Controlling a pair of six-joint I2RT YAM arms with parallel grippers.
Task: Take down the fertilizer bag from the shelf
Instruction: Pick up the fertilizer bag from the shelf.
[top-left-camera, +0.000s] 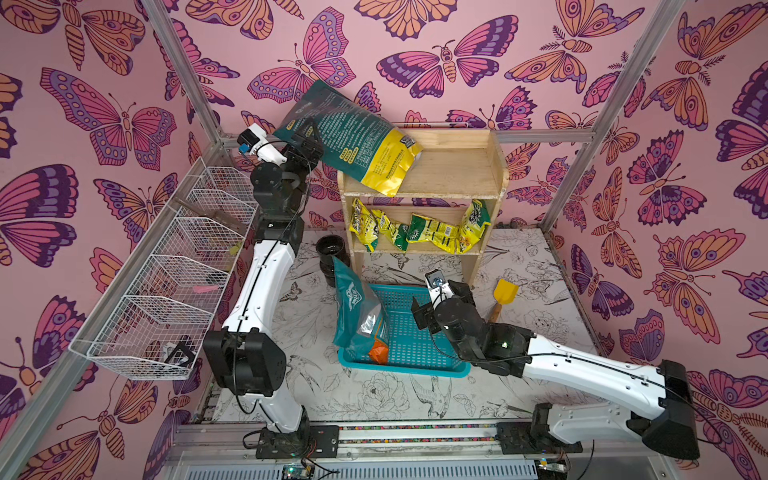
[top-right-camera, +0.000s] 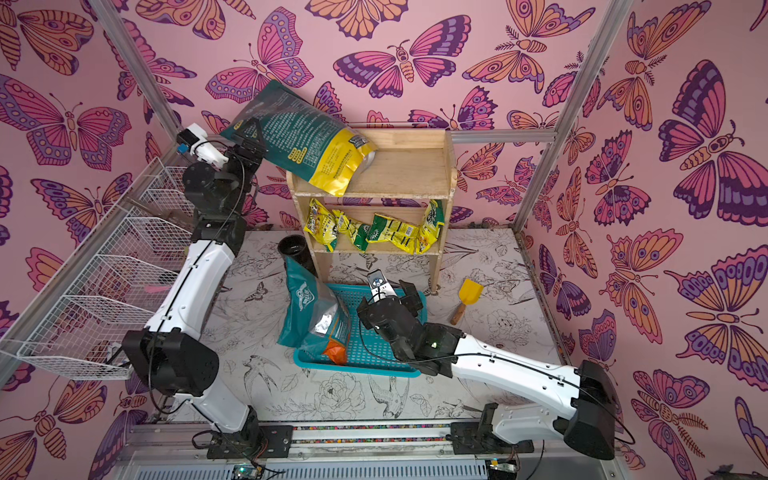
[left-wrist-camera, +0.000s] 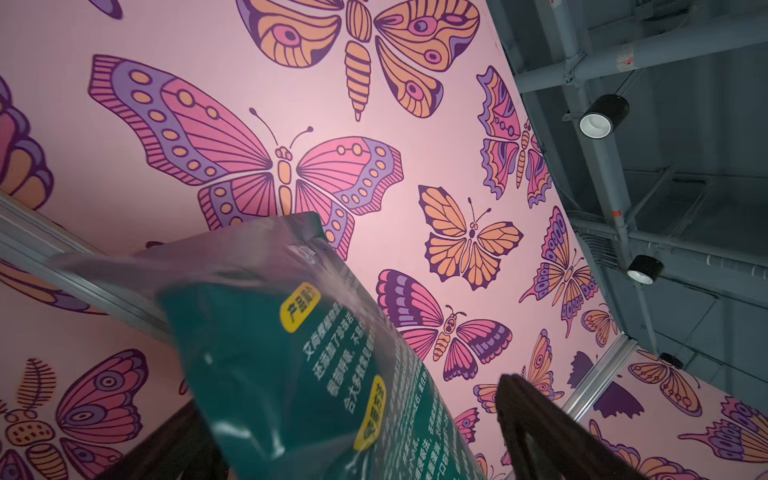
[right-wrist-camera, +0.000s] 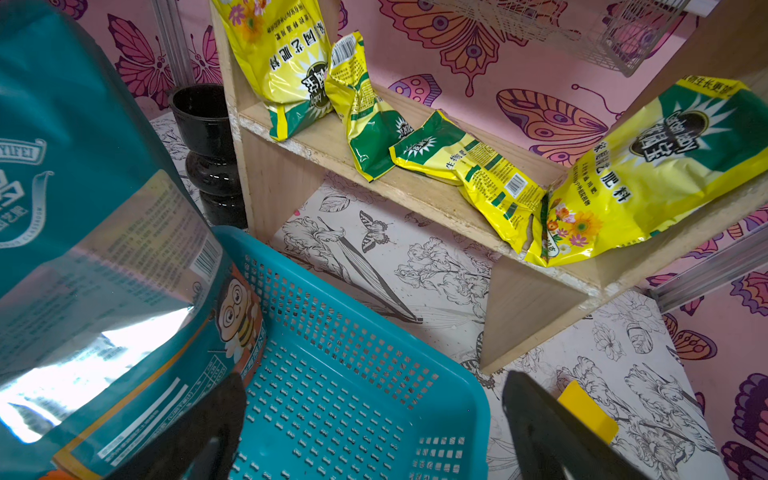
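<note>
Green-and-yellow fertilizer bag (top-left-camera: 345, 133) tipped halfway off the shelf (top-left-camera: 457, 166), not yet down.
Upper centre of both top views: the glossy, crinkled bag leans out left, with only its yellow bottom edge resting on the bare pale-wood top tier. The lift-off looks begun, and the lowering is left to do. The left gripper (left-wrist-camera: 349, 399) has its black fingers (left-wrist-camera: 540, 415) spread wide either side of the bag's green upper part, a gap showing at one finger, so no clamp. Mid-frame below, the right gripper (right-wrist-camera: 372, 380) stands spread and empty over the perforated teal plastic basket (top-left-camera: 407, 345), where a shiny teal pouch (top-left-camera: 353, 307) leans.
</note>
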